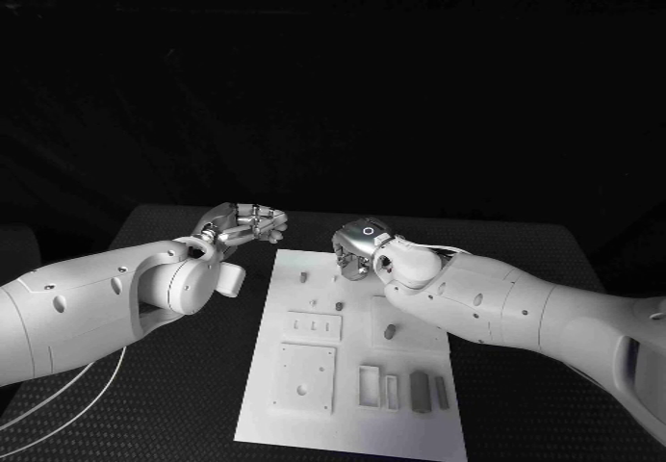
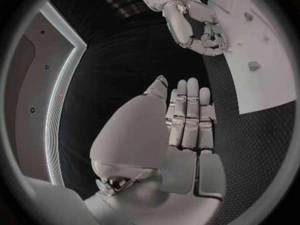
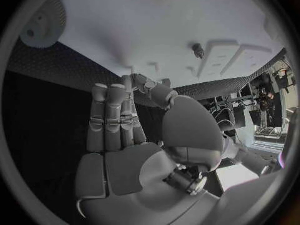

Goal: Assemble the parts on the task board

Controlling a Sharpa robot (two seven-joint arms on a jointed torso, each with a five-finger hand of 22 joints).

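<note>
The white task board (image 1: 354,423) lies in the middle of the black table. Small grey parts stand or lie on it: a peg (image 1: 303,277) near the far left, another (image 1: 390,331) in the middle, flat bars (image 1: 420,392) near the front. My left hand (image 1: 247,224) hovers above the table just beyond the board's far left corner; in the left wrist view its fingers (image 2: 187,120) are stretched out side by side and hold nothing. My right hand (image 1: 358,248) hangs over the board's far edge, its fingers (image 3: 115,120) extended and empty, with a peg (image 3: 198,49) on the board (image 3: 156,25) nearer to me.
The board carries raised square blocks (image 1: 305,377) and slotted frames (image 1: 372,385) towards its front. Black table surface (image 1: 527,250) surrounds the board on all sides. A white cable (image 1: 56,404) loops under my left arm at the front left.
</note>
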